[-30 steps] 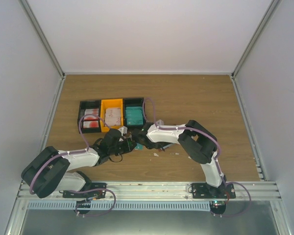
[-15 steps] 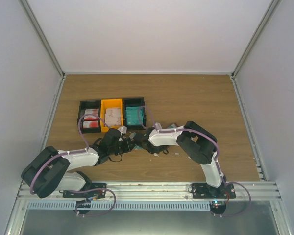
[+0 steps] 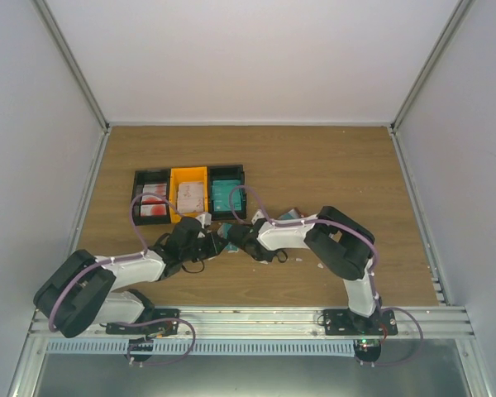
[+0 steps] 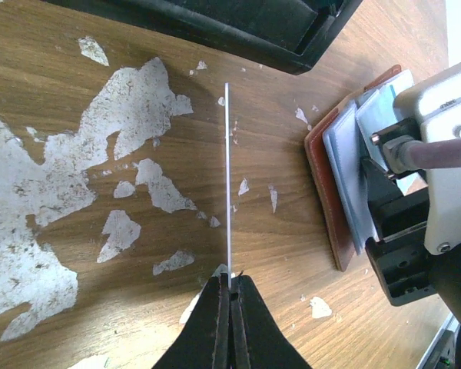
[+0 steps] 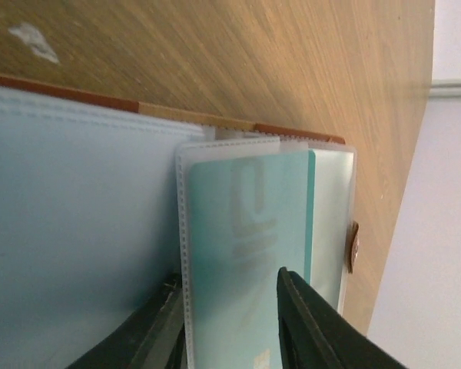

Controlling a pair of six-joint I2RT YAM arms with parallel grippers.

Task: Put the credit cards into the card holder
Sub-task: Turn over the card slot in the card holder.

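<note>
Left pincer: fully closed on the near end of a card. The card is seen edge-on as a thin pale line over the counter; its colour cannot be told. The card's far end stops just short of the rim of the bins.

Right of the card, a strip of bare wood separates it from the holder, which lies open on the counter.

Right pincer: partly open, with its tips over a clear pocket holding a teal card. Whether the tips touch the pocket cannot be told.

Beyond and right of the bins, bare counter runs to the walls.
</note>
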